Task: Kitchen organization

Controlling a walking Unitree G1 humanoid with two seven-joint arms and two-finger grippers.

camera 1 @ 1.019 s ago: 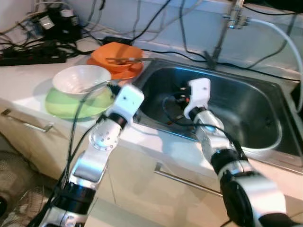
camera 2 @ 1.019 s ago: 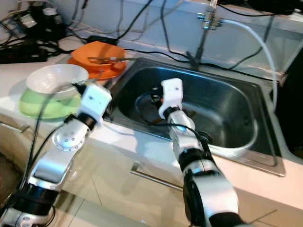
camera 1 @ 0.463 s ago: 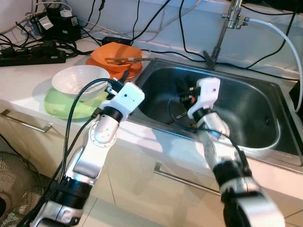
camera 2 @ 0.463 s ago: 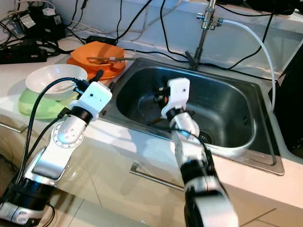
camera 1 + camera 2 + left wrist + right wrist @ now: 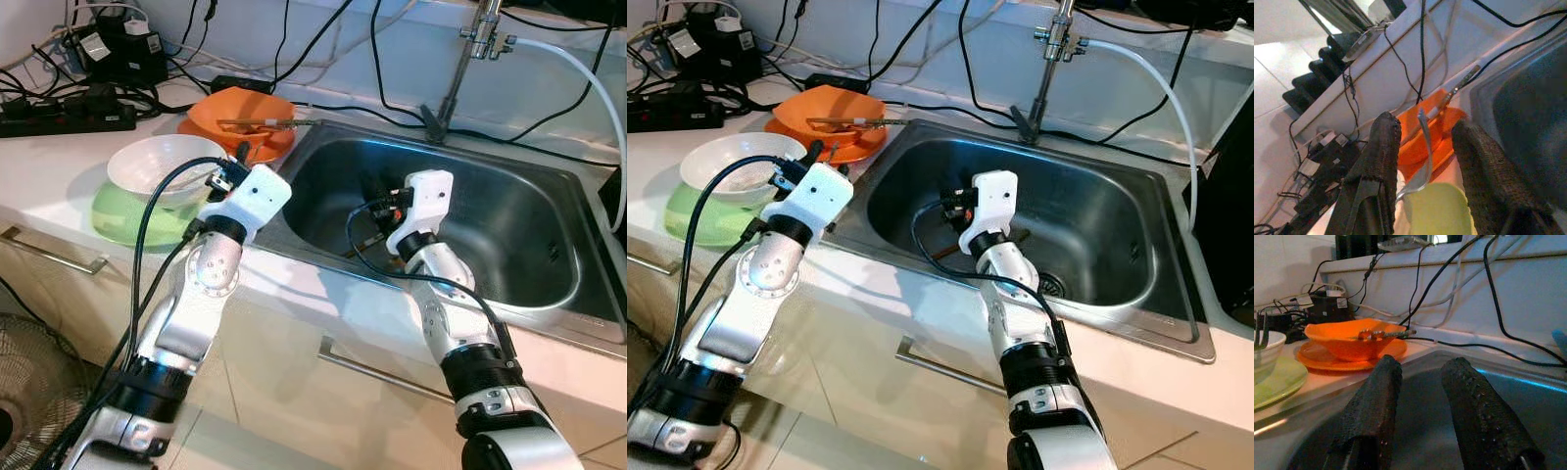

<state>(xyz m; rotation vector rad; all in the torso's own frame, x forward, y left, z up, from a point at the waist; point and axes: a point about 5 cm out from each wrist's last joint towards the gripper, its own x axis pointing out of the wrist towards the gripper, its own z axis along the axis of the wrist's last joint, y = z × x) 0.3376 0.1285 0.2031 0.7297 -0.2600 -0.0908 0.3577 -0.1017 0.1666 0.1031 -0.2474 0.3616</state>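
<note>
Both empty and parted, the left gripper point(image 5: 1425, 161) faces the orange bowl point(image 5: 1422, 139), rigid, light and slick, best pinched at its rim, while the right gripper point(image 5: 1422, 396) hangs over the sink point(image 5: 509, 225).

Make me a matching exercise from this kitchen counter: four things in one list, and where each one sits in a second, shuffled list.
Things:
1. white bowl
2. orange bowl
3. right hand
4. power strip

Places:
A. over the basin of the steel sink
B. at the back of the counter among black cables
C. on the green plate
D. on the orange plate

Pairs: 1-C, 2-D, 3-A, 4-B
</note>
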